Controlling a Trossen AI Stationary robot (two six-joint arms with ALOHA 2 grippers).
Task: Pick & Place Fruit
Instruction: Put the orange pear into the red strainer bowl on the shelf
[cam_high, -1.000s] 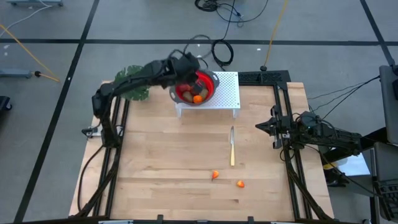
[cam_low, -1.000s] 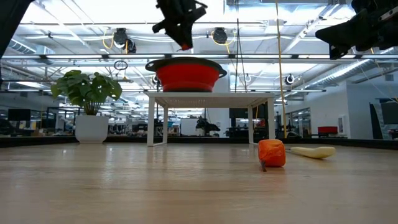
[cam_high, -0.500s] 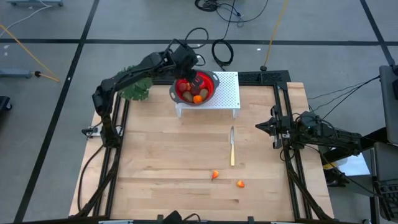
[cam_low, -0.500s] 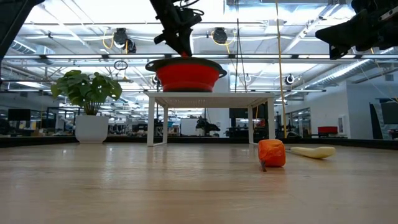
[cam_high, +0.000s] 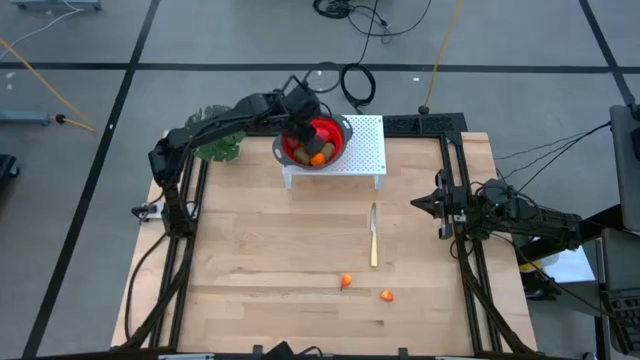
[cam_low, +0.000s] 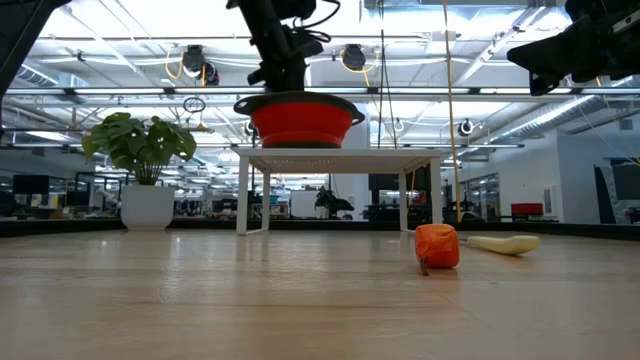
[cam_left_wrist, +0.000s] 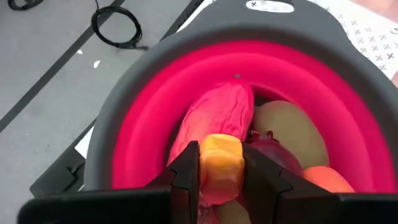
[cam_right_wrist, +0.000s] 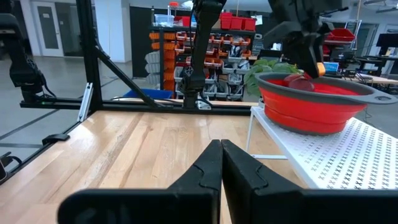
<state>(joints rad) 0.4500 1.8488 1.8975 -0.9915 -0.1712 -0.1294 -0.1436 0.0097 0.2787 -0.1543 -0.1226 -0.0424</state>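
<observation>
My left gripper (cam_high: 300, 112) hangs over the left part of a red bowl (cam_high: 335, 135) with a grey rim, shut on a small yellow-orange fruit (cam_left_wrist: 220, 163). The bowl stands on a white perforated stand (cam_high: 365, 150) at the table's far side. It holds a red-yellow oblong fruit (cam_left_wrist: 214, 115), a brown oval one (cam_left_wrist: 287, 127), a dark-red one (cam_left_wrist: 273, 151) and an orange one (cam_high: 317, 158). Two small orange fruits (cam_high: 346, 281) (cam_high: 386, 295) lie on the table near its front. My right gripper (cam_right_wrist: 221, 149) waits shut at the table's right edge. My left gripper pinches the yellow-orange fruit by two opposite sides (cam_left_wrist: 205, 168) between its two fingers. The fingers slant down into the bowl from its left. The fruit is lifted clear, just above the red-yellow oblong fruit lying in the bowl.
A slim knife (cam_high: 374, 235) lies mid-table, right of centre. A leafy green plant (cam_high: 215, 140) stands at the far left corner, beside the left arm. The stand's right half (cam_high: 372, 140) is bare. In the low view one orange fruit (cam_low: 437, 246) sits close in front.
My left gripper has come down toward the bowl with the yellow-orange fruit still between its fingers, shifting a little toward the bowl's left side and turning at the wrist.
</observation>
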